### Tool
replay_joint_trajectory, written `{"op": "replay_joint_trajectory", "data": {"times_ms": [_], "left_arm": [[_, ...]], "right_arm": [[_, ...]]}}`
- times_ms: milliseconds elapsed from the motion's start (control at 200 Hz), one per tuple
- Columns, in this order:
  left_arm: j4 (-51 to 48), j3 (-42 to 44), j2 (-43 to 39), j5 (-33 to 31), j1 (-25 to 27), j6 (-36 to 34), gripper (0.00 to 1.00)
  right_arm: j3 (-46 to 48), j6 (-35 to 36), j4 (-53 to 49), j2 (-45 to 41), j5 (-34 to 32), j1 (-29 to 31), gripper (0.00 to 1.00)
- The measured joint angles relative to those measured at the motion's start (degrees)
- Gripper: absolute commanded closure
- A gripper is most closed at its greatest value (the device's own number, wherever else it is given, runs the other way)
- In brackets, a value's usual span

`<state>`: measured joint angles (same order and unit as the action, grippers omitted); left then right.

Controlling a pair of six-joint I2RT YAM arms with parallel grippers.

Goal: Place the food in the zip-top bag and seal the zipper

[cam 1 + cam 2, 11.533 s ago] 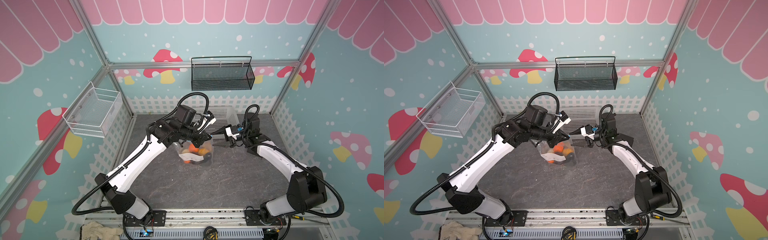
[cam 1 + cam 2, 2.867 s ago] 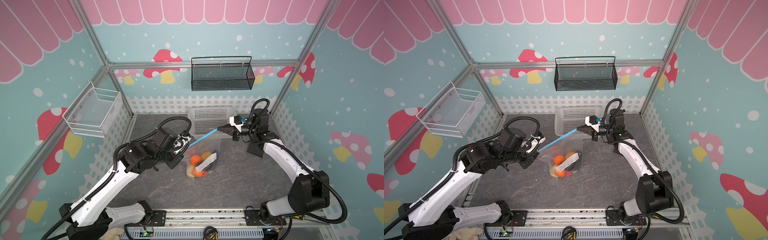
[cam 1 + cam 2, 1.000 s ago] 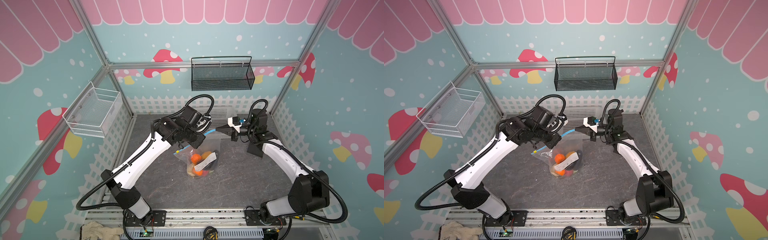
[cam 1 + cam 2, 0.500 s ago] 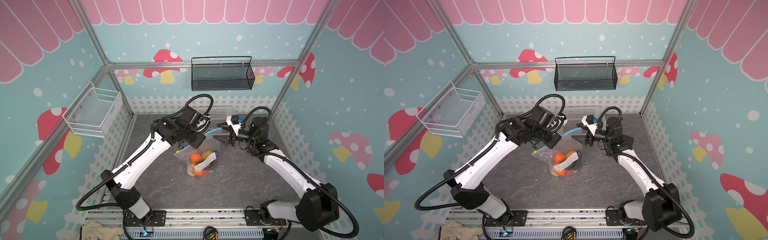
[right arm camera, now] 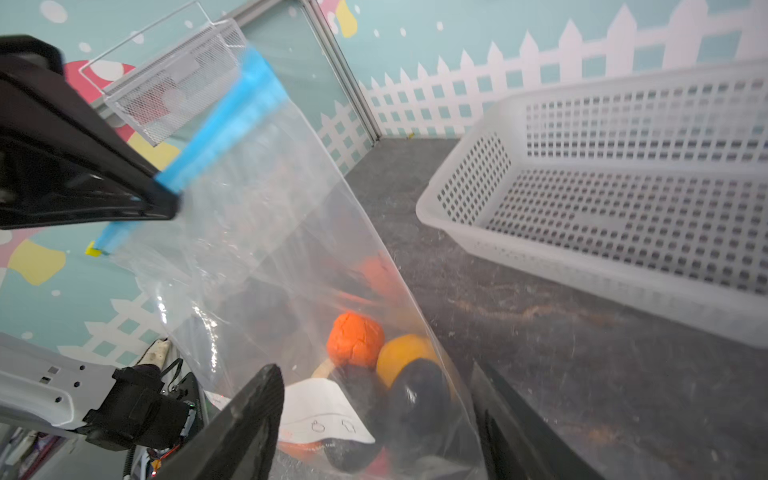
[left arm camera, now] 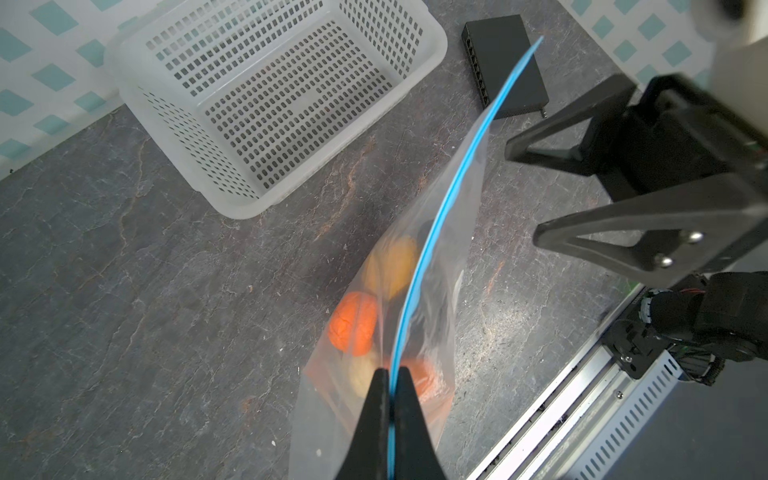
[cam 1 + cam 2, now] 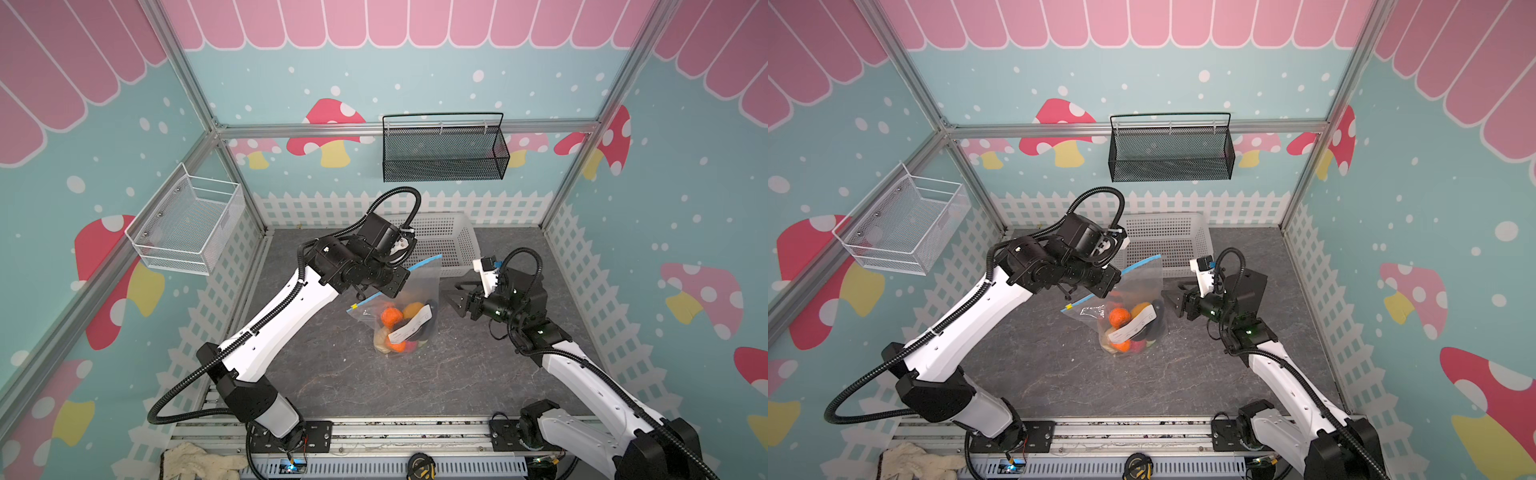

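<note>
Zip-top bag [image 7: 422, 280] pinched at the zipper [image 7: 426, 263] between the left gripper's [image 6: 390, 374] fingers [image 6: 374, 407], pressed flat together on the blue strip partway along it. Strip slanting up from the small yellow tab [image 7: 354, 307] at its low end to a free high end toward the white perforated basket [image 7: 451, 237]. Hangs clear and crinkled from that strip down to the grey tabletop [image 7: 332, 374], lower part resting there. Holds the food [image 7: 390, 316] bunched at the bottom: orange and yellow-orange balls, dark lumps, a bit of red, with a white label [image 7: 411, 326] across them. Right gripper [image 7: 454, 296] low at the bag's right in both top views, fingers [image 6: 602, 232] spread wide and empty, tips just beside the bag's edge; contact not clear. Flat black box [image 6: 505, 62] beyond, next to the basket. Black mesh basket [image 7: 442, 153] on the back wall, white wire basket [image 7: 187, 224] on the left wall.
</note>
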<state>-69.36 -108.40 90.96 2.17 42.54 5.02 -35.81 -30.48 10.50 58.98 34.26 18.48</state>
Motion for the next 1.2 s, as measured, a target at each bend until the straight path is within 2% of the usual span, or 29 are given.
{"op": "replay_joint_trajectory", "data": {"times_ms": [140,330,565,805,1201], "left_arm": [[0.0,-0.55,0.04,2.56,0.0,4.59,1.0],[0.44,-3.02,2.58,6.82,0.35,14.23,1.0],[8.96,-1.81,4.11,9.03,1.9,29.11,1.0],[18.95,-1.81,5.29,7.8,3.37,39.67,1.0],[32.63,-1.53,8.7,2.47,7.54,51.36,1.0]], "right_arm": [[-1.03,-1.2,-1.53,1.81,-1.16,0.0,0.25],[-10.82,0.59,-6.73,6.38,-4.26,-0.24,0.25],[-14.84,0.52,-12.68,8.76,-9.86,-2.45,0.24],[-15.02,0.2,-18.12,7.76,-15.58,-4.85,0.2],[-17.0,0.48,-24.11,5.55,-22.56,-10.45,0.18]]}}
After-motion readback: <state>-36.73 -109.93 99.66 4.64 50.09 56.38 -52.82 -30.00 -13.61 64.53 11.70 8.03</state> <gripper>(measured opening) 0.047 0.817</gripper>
